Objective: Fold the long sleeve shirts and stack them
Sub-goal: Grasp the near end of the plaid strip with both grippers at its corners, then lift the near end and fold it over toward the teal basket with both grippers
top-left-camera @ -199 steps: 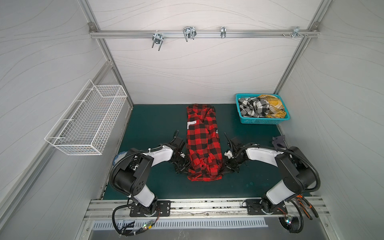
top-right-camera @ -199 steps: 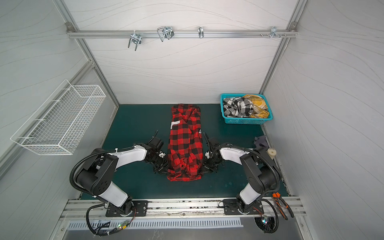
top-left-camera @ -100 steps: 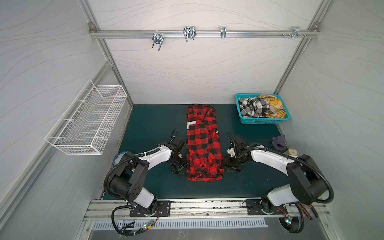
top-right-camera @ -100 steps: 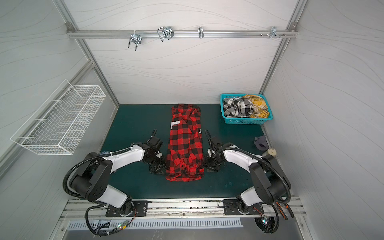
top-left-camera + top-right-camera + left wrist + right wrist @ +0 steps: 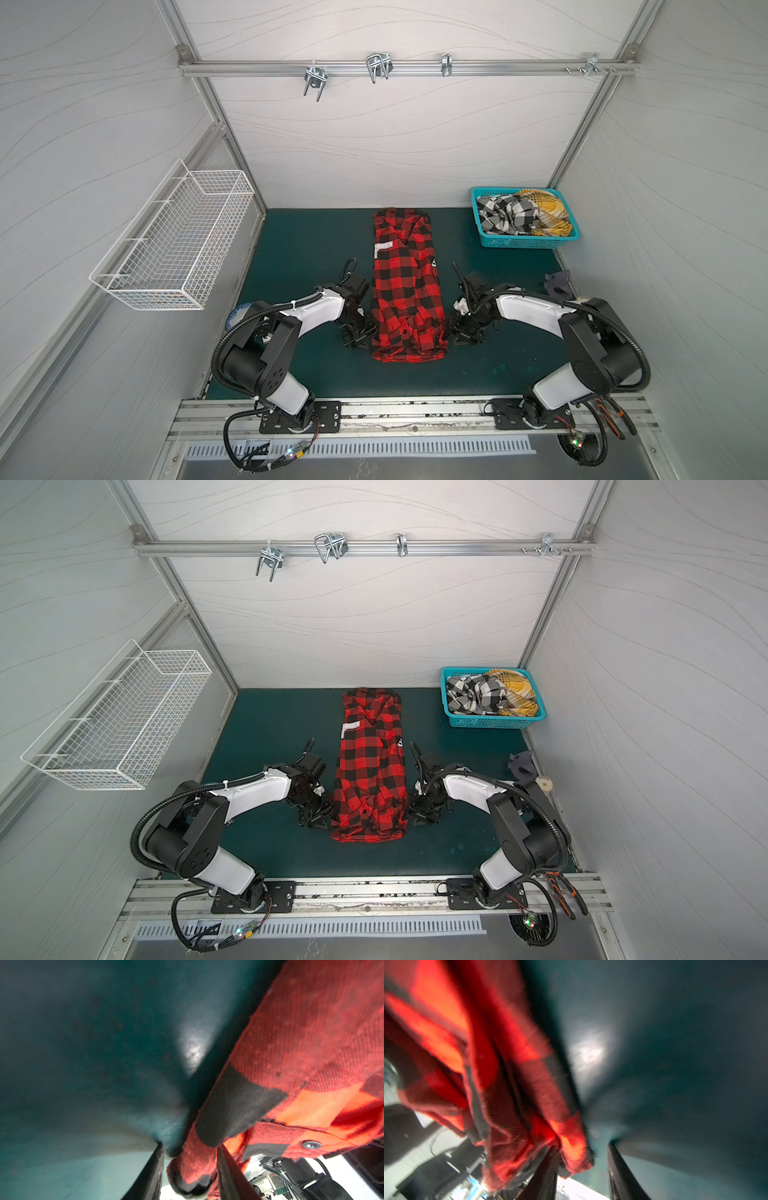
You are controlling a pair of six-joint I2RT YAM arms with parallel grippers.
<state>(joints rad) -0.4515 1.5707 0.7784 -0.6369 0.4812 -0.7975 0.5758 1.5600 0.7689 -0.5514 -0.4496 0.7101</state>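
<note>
A red-and-black check long sleeve shirt (image 5: 405, 291) (image 5: 370, 771) lies on the green mat as a long narrow strip with a white label near its far end. My left gripper (image 5: 359, 332) (image 5: 316, 814) sits low at its left edge near the front hem, and my right gripper (image 5: 459, 332) (image 5: 417, 812) is at the right edge opposite. In the left wrist view the gripper (image 5: 190, 1167) stands open around a fold of the shirt (image 5: 311, 1043). The right wrist view shows that gripper (image 5: 583, 1167) open too, the shirt's edge (image 5: 488, 1064) against one finger. A black-and-white shirt (image 5: 505, 214) and a mustard one (image 5: 544, 208) lie crumpled in the basket.
The teal basket (image 5: 523, 241) (image 5: 490, 722) stands at the back right corner. A dark grey scrap (image 5: 557, 282) lies by the right wall. A white wire basket (image 5: 174, 245) hangs on the left wall, and a rail with hooks (image 5: 374, 68) crosses the back. Pliers (image 5: 615, 415) rest near the right base.
Both grippers have slid a little outward from the shirt's sides. The right arm's elbow has swung out to the right and lower. The shirt has barely shifted.
</note>
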